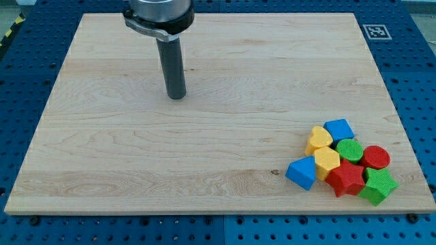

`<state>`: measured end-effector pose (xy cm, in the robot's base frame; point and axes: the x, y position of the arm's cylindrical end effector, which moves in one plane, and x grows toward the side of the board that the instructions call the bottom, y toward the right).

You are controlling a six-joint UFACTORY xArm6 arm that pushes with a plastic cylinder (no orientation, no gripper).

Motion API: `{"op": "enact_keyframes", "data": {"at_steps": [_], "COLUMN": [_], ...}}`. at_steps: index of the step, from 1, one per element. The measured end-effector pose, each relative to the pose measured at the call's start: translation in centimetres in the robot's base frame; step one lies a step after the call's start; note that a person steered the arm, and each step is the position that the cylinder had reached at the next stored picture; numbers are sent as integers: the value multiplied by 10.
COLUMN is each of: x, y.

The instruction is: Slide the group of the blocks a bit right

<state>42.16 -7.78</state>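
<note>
A tight group of blocks lies at the view's lower right of the wooden board (204, 150). It holds a blue cube (339, 129), a yellow block (318, 139), a yellow hexagon (327, 161), a green round block (350, 150), a red round block (375, 158), a blue triangular block (302, 172), a red star (345, 178) and a green star (379, 186). My tip (176, 96) rests on the board far to the upper left of the group, touching no block.
A black-and-white marker tag (375, 31) sits at the board's top right corner. The green star lies close to the board's right and bottom edges. Blue perforated table (415, 82) surrounds the board.
</note>
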Motion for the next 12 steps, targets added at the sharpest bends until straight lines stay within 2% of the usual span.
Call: {"op": "enact_keyframes", "data": {"at_steps": [3,4,5,6,7,10,12], "x": [1,36,109,176,197,197,197], "y": [2,2,20,85,135,189,205]}}
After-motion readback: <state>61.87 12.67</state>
